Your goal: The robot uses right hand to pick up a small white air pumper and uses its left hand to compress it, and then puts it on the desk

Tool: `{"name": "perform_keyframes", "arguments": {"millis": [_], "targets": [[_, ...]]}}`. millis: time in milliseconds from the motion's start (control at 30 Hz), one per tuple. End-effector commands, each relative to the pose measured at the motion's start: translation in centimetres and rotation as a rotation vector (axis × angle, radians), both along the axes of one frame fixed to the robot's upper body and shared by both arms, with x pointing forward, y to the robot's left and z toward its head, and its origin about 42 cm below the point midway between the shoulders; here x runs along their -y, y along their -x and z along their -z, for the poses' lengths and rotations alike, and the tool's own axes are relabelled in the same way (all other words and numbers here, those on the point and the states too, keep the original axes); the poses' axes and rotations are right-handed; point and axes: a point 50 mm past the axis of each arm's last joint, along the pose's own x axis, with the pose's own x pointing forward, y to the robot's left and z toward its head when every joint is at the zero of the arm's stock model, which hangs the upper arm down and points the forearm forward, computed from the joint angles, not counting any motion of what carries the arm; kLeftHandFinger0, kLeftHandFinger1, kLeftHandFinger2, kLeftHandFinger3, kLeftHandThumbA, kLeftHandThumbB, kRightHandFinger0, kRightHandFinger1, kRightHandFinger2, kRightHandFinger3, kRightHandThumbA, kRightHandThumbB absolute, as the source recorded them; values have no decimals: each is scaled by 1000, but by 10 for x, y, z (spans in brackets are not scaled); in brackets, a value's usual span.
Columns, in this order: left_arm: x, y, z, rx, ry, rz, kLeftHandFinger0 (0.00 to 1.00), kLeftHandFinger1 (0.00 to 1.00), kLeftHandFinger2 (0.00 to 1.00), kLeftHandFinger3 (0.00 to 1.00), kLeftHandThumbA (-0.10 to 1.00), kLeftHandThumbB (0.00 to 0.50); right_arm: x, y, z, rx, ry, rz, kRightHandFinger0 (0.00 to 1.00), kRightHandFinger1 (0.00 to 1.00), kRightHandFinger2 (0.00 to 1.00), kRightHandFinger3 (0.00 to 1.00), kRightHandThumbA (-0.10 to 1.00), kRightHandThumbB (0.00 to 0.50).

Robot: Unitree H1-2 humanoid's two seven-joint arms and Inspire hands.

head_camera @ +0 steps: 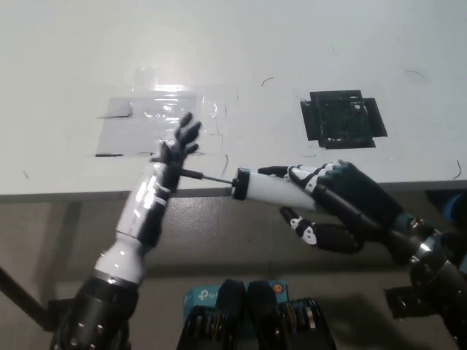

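My black right hand (343, 197) is shut on the small white air pumper (266, 189), holding it level at the desk's front edge. Its black cap (240, 184) points left, and only a short piece of the thin metal rod (210, 176) shows. My black left hand (175, 153) has its palm pressed flat against the rod's black handle end, fingers spread and pointing up and away. The pumper hangs in the air, just over the desk edge (66, 195).
On the white desk lies a patch of clear tape (157, 120) at the back left and a black taped square (341, 119) at the back right. Below the desk edge is grey floor.
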Motion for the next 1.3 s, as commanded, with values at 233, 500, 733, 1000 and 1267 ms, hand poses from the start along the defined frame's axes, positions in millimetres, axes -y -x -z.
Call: {"name": "perform_keyframes", "arguments": {"millis": [233, 500, 733, 1000, 1267], "targets": [[53, 25, 9, 17, -83, 86, 1000, 1000, 1000, 1000, 1000, 273, -28, -2, -20, 82, 4, -94, 4, 381, 687, 618, -100, 161], [43, 36, 19, -5, -95, 69, 1000, 1000, 1000, 1000, 1000, 290, -28, 0, -12, 71, 8, -108, 0, 292, 663, 174, -100, 157], [-10, 37, 23, -8, -91, 3, 1000, 1000, 1000, 1000, 1000, 269, -15, -17, -11, 68, 21, -58, 0, 372, 741, 715, -100, 148], [-75, 58, 27, -14, -78, -109, 1000, 1000, 1000, 1000, 1000, 230, 16, -58, -21, 88, 34, 65, 40, 473, 832, 989, -100, 145], [-112, 85, 41, -59, -35, -197, 1000, 1000, 1000, 1000, 1000, 250, 28, -88, -18, 55, 48, 169, 32, 448, 787, 991, -100, 125]]}}
